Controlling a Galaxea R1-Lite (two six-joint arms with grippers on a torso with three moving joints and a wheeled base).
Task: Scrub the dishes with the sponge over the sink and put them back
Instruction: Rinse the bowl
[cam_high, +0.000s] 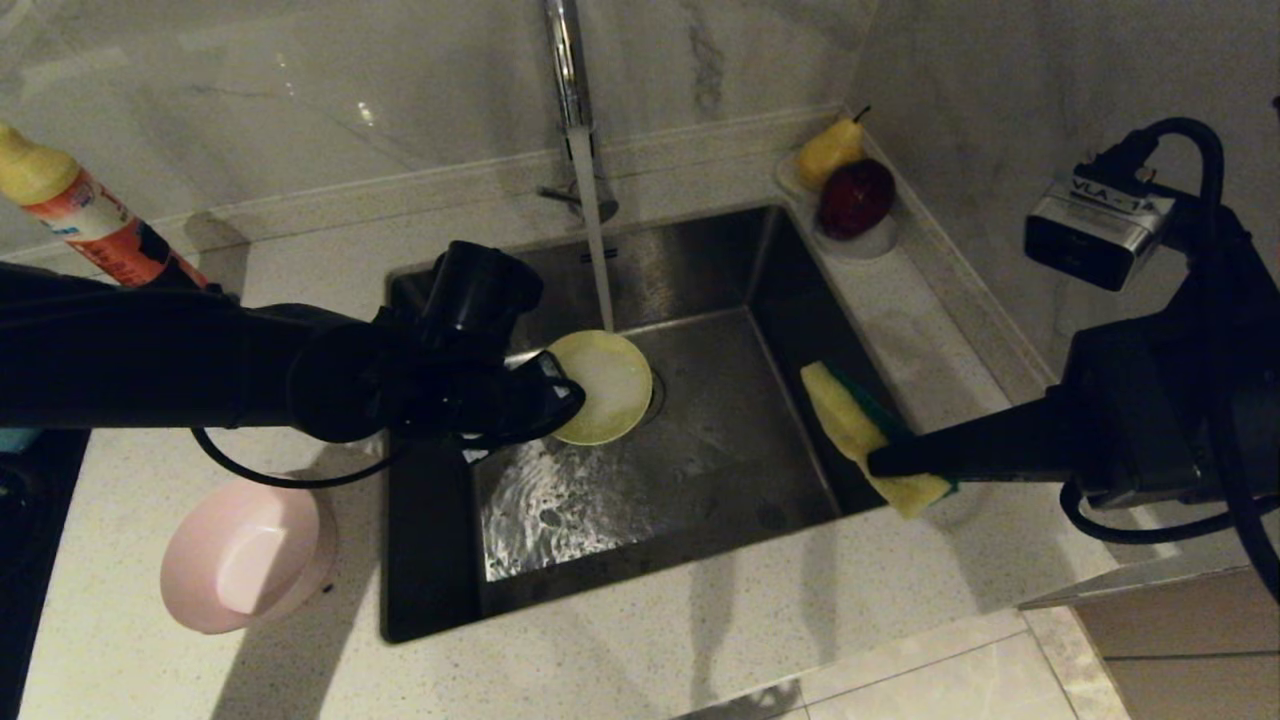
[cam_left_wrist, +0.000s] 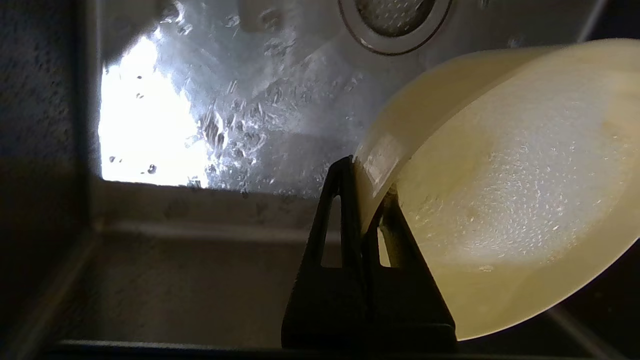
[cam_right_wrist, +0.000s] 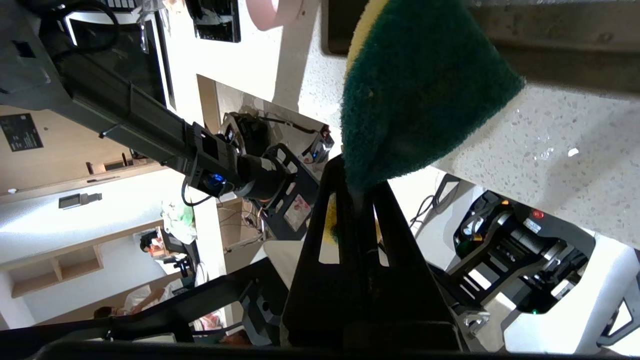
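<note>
My left gripper (cam_high: 565, 395) is shut on the rim of the pale yellow bowl (cam_high: 603, 386), holding it tilted over the sink (cam_high: 700, 440) under the tap's (cam_high: 568, 80) running stream. In the left wrist view the fingers (cam_left_wrist: 345, 200) pinch the yellow bowl's (cam_left_wrist: 505, 190) wet wall, with the drain strainer (cam_left_wrist: 395, 20) beyond. My right gripper (cam_high: 885, 462) is shut on the sponge (cam_high: 858, 430) at the sink's right edge, apart from the bowl. Its green scouring face (cam_right_wrist: 420, 85) fills the right wrist view above that gripper (cam_right_wrist: 356, 180). A pale pink bowl (cam_high: 245, 560) lies on the counter to the left.
Water spreads over the basin floor. A small dish with a pear (cam_high: 828, 150) and a red apple (cam_high: 856, 197) stands at the sink's back right corner. A soap bottle (cam_high: 80, 215) stands at the far left. The white counter (cam_high: 650, 640) runs along the sink's front.
</note>
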